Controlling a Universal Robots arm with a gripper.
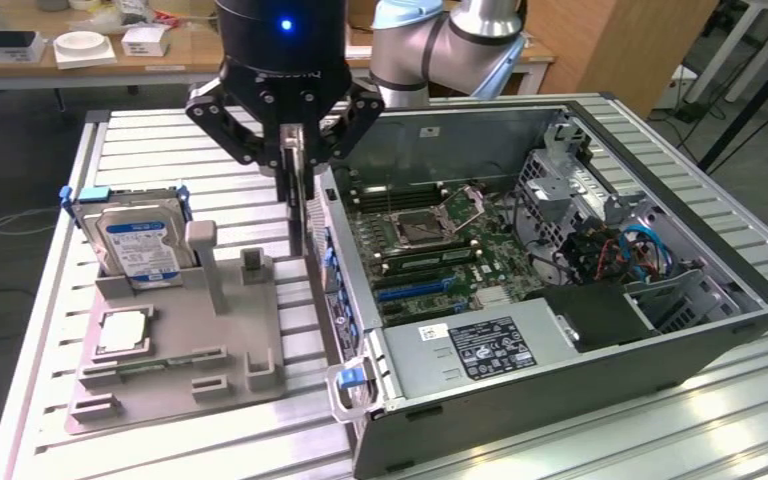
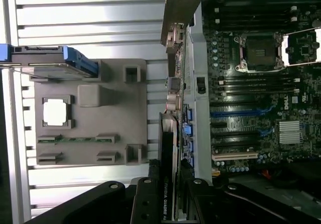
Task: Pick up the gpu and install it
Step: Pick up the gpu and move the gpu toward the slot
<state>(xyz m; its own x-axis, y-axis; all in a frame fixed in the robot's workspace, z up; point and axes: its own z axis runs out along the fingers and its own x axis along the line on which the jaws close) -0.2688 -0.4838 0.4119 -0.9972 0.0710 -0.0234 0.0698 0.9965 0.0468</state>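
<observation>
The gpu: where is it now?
In the exterior view, the gpu hangs edge-down in the gripper, between the grey fixture and the open computer case.

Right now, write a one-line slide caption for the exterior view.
Gripper holds the graphics card on edge beside the open computer case, next to the grey parts tray.

You'll see the thin flat black rectangular graphics card [image 1: 307, 210] [image 2: 167, 153] hanging on edge, upright, pinched in the gripper [image 1: 299, 160], just outside the open computer case's [image 1: 558, 390] wall.
</observation>
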